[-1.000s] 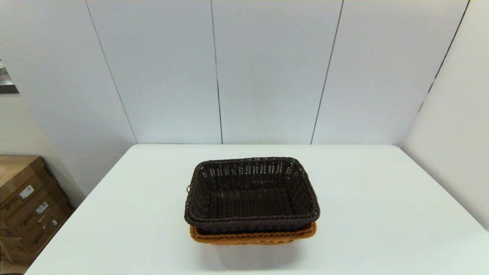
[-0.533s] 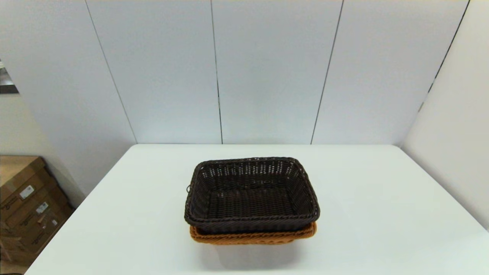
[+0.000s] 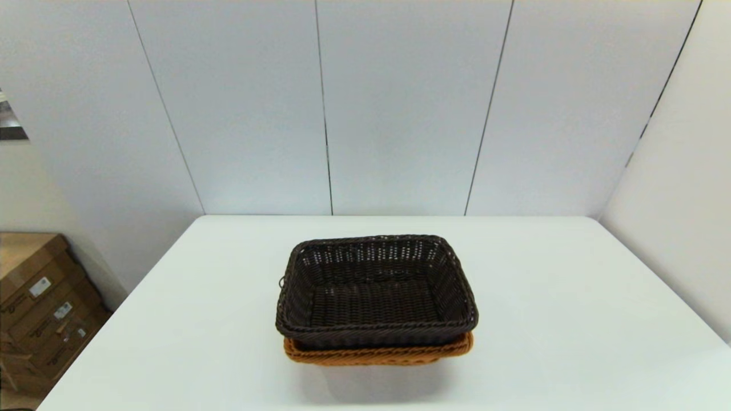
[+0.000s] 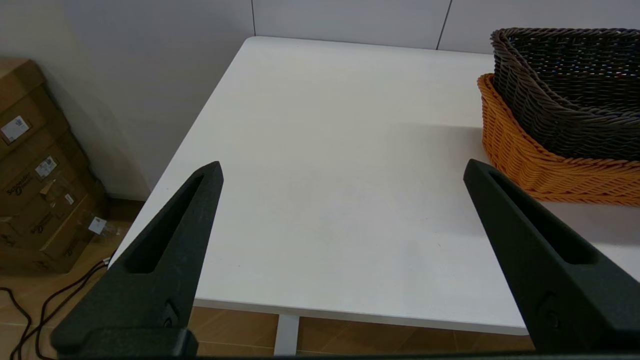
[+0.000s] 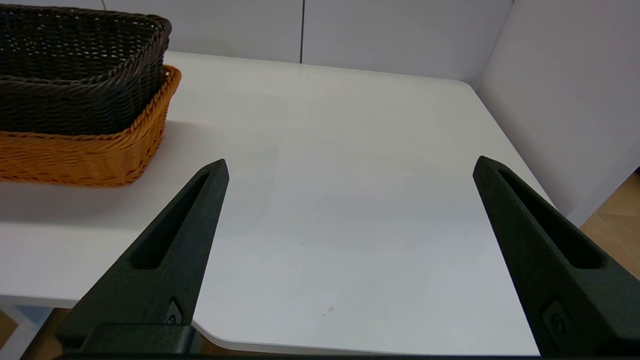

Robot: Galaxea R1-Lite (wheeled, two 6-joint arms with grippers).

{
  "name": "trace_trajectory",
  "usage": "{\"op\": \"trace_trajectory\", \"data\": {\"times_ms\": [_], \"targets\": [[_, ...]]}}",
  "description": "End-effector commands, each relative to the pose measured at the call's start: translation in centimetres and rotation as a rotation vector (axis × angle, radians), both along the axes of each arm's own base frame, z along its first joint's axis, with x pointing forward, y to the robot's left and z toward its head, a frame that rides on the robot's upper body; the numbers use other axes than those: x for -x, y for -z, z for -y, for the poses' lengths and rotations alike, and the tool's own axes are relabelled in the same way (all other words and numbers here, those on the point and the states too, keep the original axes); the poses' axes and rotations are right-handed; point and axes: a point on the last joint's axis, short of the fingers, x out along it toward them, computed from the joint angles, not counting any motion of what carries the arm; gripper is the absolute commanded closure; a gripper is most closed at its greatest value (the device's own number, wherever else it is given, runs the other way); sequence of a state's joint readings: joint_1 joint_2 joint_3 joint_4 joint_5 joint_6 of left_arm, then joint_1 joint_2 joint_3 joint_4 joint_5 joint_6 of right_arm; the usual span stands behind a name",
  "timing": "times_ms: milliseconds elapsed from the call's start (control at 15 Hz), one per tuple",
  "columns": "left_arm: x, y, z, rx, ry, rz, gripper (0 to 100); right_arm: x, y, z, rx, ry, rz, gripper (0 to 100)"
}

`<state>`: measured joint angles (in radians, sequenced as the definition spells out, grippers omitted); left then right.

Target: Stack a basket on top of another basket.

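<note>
**Dark basket nested in the orange one, both claws clear**

Head view: the dark basket sits inside the orange basket, which rests near the middle of the white counter. Only a strip of orange rim shows along the dark basket's near edge. The dark one looks level and well seated, so the stacking appears done. Neither arm shows in this view. The main risk I see is a stray arm move: a sweep toward the stack could catch the dark basket's rolled rim, lift it askew or drag both baskets across the smooth counter. The woven walls are light, so a small knock might be enough to shift them.

Left wrist view: the left claw is spread wide, holding and touching nothing, hanging over the counter's edge well apart from the orange basket. The dark basket rises out of the orange one. One finger points near the orange basket's corner, so a move straight ahead on that side could clip it.

Right wrist view: the right claw is likewise spread wide and empty, over bare counter, well apart from the orange basket and the dark basket nested within it.
</note>
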<state>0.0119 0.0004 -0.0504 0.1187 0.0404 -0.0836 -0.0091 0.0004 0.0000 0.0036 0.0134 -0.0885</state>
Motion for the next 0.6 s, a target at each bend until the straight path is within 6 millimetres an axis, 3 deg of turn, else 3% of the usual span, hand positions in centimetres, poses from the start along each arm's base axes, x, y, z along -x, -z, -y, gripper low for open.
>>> {"op": "trace_trajectory", "data": {"times_ms": [67, 600], "targets": [[0.02, 0.01, 0.0, 0.001, -0.003, 0.001, 0, 0.0, 0.0, 0.0, -0.006, -0.002, 0.001, 0], [0.02, 0.01, 0.0, 0.001, -0.001, 0.001, 0, 0.0, -0.07, 0.02, -0.064, 0.009, 0.007, 0]]}}
